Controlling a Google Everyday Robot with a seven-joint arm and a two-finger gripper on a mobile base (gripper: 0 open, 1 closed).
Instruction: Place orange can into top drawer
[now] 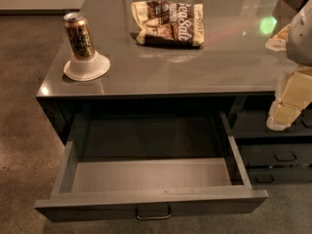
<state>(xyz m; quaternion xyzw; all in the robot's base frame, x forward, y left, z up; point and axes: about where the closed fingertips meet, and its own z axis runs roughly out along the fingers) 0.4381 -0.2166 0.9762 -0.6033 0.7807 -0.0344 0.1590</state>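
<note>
Bench [204, 67]: glossy grey top.
Can [79, 34]: upright on a white base [87, 68], 10 o'clock, near the bench's left edge.
Bag [168, 23]: lying flat, 12 o'clock.
Drawer [151, 199]: pulled open, 6 o'clock.
End effector [285, 106]: 3 o'clock, by the bench's right edge, well apart from the can; gripper open.

Office kitchenette corner.
Glossy grey counter [219, 57] and snack bag [168, 23] left of the gripper [285, 106]; stacked drawers [278, 156] below it.
</note>
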